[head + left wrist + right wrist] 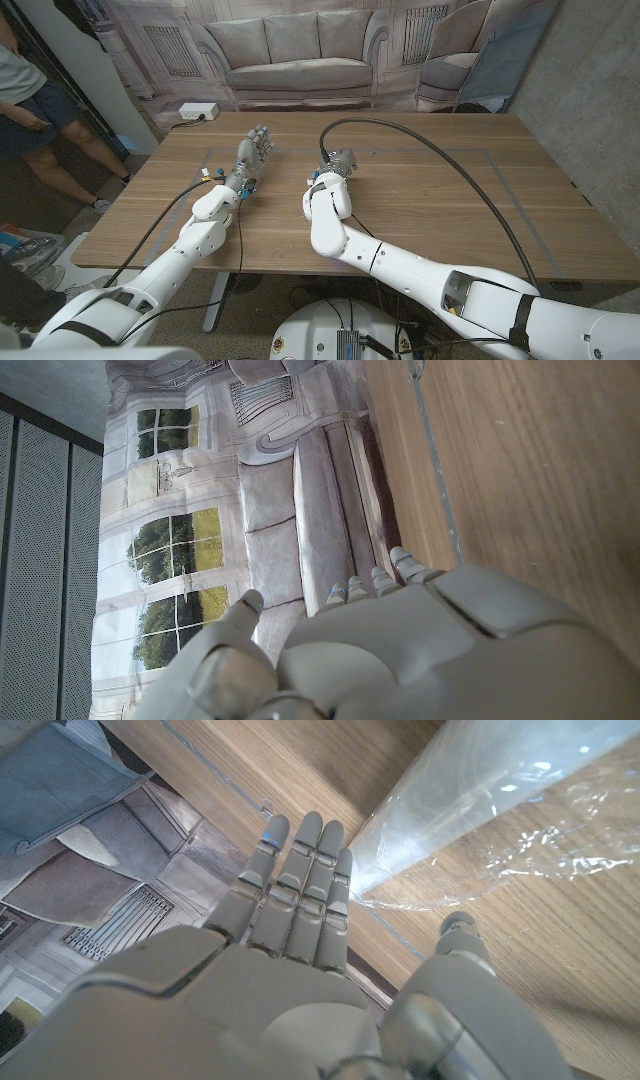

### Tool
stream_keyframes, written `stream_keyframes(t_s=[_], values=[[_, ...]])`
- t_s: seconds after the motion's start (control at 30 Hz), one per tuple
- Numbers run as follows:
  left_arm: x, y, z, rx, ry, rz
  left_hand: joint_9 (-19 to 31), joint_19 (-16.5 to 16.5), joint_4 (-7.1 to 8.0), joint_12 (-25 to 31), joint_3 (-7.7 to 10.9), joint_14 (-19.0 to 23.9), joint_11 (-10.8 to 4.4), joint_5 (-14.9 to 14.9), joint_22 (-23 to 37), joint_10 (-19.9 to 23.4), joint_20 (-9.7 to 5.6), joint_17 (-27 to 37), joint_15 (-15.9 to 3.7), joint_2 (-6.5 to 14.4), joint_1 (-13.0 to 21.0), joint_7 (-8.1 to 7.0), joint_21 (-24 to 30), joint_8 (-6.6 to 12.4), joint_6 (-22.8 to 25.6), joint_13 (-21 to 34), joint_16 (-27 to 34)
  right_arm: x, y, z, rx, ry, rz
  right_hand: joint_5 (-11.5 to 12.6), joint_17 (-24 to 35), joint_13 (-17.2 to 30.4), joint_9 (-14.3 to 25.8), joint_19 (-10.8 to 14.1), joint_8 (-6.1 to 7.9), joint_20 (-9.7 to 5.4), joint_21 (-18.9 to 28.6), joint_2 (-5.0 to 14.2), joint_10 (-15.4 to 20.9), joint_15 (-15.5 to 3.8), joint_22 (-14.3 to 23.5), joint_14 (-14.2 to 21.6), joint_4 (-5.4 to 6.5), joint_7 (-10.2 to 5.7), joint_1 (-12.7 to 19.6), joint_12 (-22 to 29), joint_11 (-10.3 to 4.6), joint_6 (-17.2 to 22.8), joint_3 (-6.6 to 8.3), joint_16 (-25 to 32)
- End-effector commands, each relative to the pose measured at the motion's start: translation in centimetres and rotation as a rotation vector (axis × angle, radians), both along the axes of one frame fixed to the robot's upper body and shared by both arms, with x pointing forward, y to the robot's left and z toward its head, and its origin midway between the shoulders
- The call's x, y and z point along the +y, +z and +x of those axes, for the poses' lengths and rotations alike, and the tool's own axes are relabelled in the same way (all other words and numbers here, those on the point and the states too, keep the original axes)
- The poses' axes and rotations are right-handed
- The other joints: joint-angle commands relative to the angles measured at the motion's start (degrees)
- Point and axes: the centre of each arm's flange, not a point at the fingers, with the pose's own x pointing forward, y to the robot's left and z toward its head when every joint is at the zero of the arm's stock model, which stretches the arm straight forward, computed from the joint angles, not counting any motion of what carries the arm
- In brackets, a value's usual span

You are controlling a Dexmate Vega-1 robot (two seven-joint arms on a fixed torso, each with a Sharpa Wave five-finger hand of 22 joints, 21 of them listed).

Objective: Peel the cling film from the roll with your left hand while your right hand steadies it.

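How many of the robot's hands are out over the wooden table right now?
2. The left grey robot hand is over the table's left-middle, fingers extended. The right grey robot hand is near the centre, beside the clear cling film roll.

Tabletop (420, 215): wooden, faint taped rectangle marked on it.
Backdrop (300, 45): printed sofa and windows, hanging behind the far edge.
Power strip (198, 113): white, at the far left corner, possibly just off the tabletop.
Person (30, 100): standing far left, in shorts.
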Motion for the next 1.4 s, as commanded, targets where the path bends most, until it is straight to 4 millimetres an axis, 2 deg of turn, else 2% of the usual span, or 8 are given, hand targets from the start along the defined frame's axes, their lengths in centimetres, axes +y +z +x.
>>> stream_keyframes(t_s=[0.03, 0.37, 0.6, 0.8, 0.97, 1.03, 1.17, 1.4], values=[[-0.3, 0.2, 0.2, -0.007, -0.013, 0.006, 0.3, 0.0, -0.29, 0.0, -0.09, -8.8, 0.29, 0.3, 0.0, -7.9, -1.36, 0.1, -0.04, 5.9, 0.4, -0.15, -0.2, 0.04, -10.7, 0.2, -0.2, -0.9, -0.1, 1.5, 0.021, -0.026, 0.011, 0.4, 0.2, 0.3, 0.3, 0.1, -0.11, -0.22, 0.4, 1.03, -0.1, -0.34, 0.3, -0.1, 0.53, -0.26, 0.2, -0.1, 0.03, -0.1, 0.22, 0.5], [-0.5, 0.6, 0.3, -0.013, -0.017, 0.011, 0.3, 0.0, -0.34, 0.0, -0.14, -8.8, 0.25, 0.3, 0.0, -7.8, -1.29, 0.1, -0.09, 5.8, 0.4, -0.18, -0.2, 0.07, -10.6, 0.2, -0.2, -1.5, -0.4, 2.8, 0.049, -0.052, 0.018, 0.4, 0.4, 0.5, 0.3, 0.2, -0.11, -0.37, 0.7, 1.54, 0.0, -0.51, 0.4, 0.1, 0.82, -0.32, 0.1, -0.1, -0.03, 0.0, 0.26, 0.7], [-0.5, 0.8, 0.3, -0.016, -0.015, 0.007, 0.3, 0.0, -0.36, 0.0, -0.16, -8.8, 0.2, 0.3, 0.0, -7.8, -1.32, 0.1, -0.11, 5.8, 0.4, -0.21, -0.3, 0.05, -10.6, 0.2, -0.2, -1.7, -0.4, 3.1, 0.056, -0.061, 0.012, 0.6, 0.7, 0.7, 0.2, 0.2, -0.12, -0.51, 0.9, 3.33, -0.1, -0.86, 0.6, 0.1, 1.51, -0.82, -0.1, -0.1, -0.1, 0.5, 0.67, 1.0], [-0.5, 0.9, 0.4, -0.018, -0.015, 0.003, 0.3, 0.0, -0.38, 0.0, -0.18, -8.8, -0.03, 0.3, 0.0, -7.9, -1.32, 0.0, -0.15, 5.7, 0.5, -0.17, -0.3, 0.05, -10.6, 0.2, -0.2, -1.7, -0.4, 3.2, 0.083, -0.058, 0.01, 0.7, 0.8, 0.9, 0.0, -0.1, 0.03, -0.68, 1.1, 4.51, 0.7, -1.3, 0.7, 0.6, 1.32, -1.3, 0.8, 0.2, -0.59, 1.3, 1.34, 1.3], [-0.7, 1.0, 0.6, -0.017, -0.017, 0.004, 0.3, 0.1, -0.39, 0.0, -0.2, -8.8, 0.24, 0.3, 0.0, -7.9, -1.31, 0.0, -0.16, 5.7, 0.5, -0.16, -0.4, 0.04, -10.6, 0.2, -0.2, -1.8, -0.5, 3.3, 0.098, -0.066, 0.002, 0.9, 1.4, 1.3, -0.2, -0.6, 0.35, -0.99, 1.4, 7.53, 1.8, -2.26, 0.9, 1.1, 0.3, -2.06, 3.9, 0.6, -1.32, 3.0, 3.25, 2.0], [-0.7, 1.0, 0.7, -0.017, -0.021, 0.007, 0.3, 0.1, -0.39, 0.0, -0.2, -8.8, 0.34, 0.2, 0.0, -7.9, -1.3, 0.0, -0.12, 5.7, 0.5, -0.18, -0.4, 0.03, -10.6, 0.2, -0.2, -1.9, -0.6, 3.4, 0.106, -0.066, 0.004, 0.5, 2.0, 1.5, -0.4, -0.5, 0.82, -1.17, 1.8, 7.0, 3.4, -2.78, 1.0, 2.1, -0.25, -2.58, 4.6, 1.2, -1.48, 4.7, 2.87, 3.1], [-0.7, 1.1, 0.7, -0.019, -0.02, 0.005, 0.3, 0.1, -0.39, 0.0, -0.22, -8.8, 0.35, 0.2, 0.0, -7.8, -1.39, 0.0, -0.18, 5.7, 0.5, -0.2, -0.4, 0.03, -10.6, 0.2, -0.3, -2.2, -0.8, 3.7, 0.13, -0.074, 0.008, 0.2, 2.8, 1.8, -0.5, -0.4, 1.01, -1.35, 2.1, 7.31, 4.2, -2.84, 1.2, 2.8, -0.54, -2.82, 5.4, 1.6, -1.67, 5.8, 2.83, 4.0], [-0.8, 1.1, 0.7, -0.015, -0.022, 0.009, 0.3, 0.1, -0.41, 0.0, -0.26, -8.8, 0.44, 0.2, 0.0, -7.9, -1.44, 0.0, -0.19, 5.7, 0.5, -0.19, -0.5, 0.02, -10.5, 0.2, -0.3, -2.2, -0.8, 3.7, 0.12, -0.075, -0.002, -0.5, 5.6, 2.8, -0.8, -1.1, 1.28, -1.69, 3.2, 11.27, 4.4, -4.15, 1.8, 2.1, -2.68, -4.61, 13.3, 2.1, -2.42, 8.7, 5.83, 6.5]])
